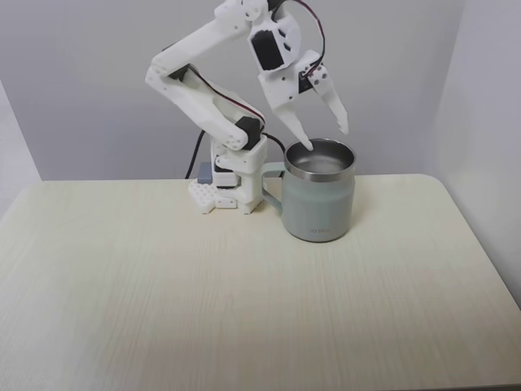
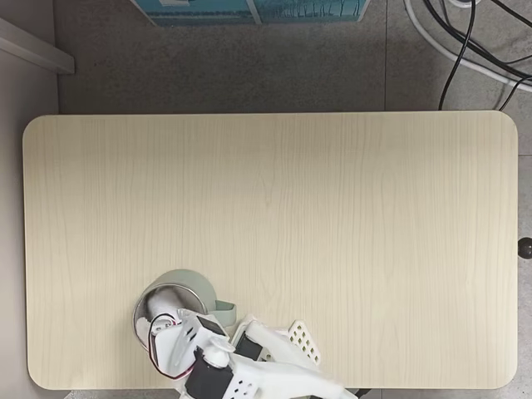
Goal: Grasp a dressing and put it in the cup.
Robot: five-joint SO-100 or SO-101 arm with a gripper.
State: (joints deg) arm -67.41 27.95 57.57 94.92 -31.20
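Gripper (image 1: pixel 326 138), fingers spread apart and holding nothing, poised directly over the mouth of the cup (image 1: pixel 319 204); the lower fingertip (image 1: pixel 307 147) reaches the steel rim. The cup is a pale grey-green mug with a side handle, shiny steel rim and steel interior; a small mark low on its wall is too faint to read. In the fixed view from above, the cup (image 2: pixel 193 283) stands near the table (image 2: pixel 332 233) edge, partly under the arm (image 2: pixel 249 374). The dressing cannot be made out.
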